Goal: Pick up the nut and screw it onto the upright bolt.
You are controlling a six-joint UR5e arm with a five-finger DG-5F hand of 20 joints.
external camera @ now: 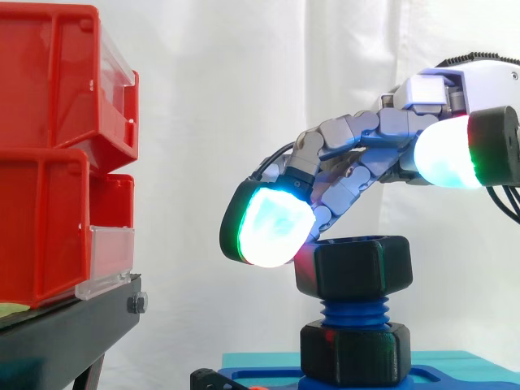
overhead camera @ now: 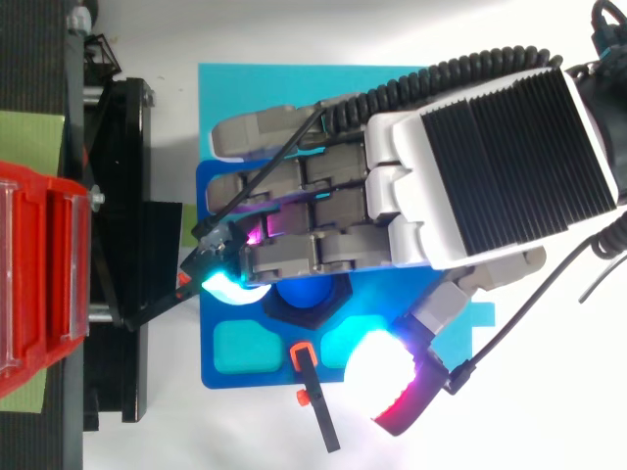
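From above, the hand point(overhead camera: 490, 166) covers only part of the nut, and several black angled edges and much of the blue bolt end show under the fingers. In the side view the black six-sided nut point(external camera: 357, 264) sits on the upper end of the upright blue bolt point(external camera: 355, 312), and a few rounded threads are bare below it. A second black nut point(external camera: 355, 353) sits at the foot, on a smooth blue plate point(external camera: 260, 378) that the bottom edge cuts off. The fingers lie close side by side, gently arched over the nut and pinching nothing. One glowing fingertip point(external camera: 272, 227) hangs at the nut's upper left corner; whether it touches is hard to tell. The thumb pad point(external camera: 445, 156) stays well apart
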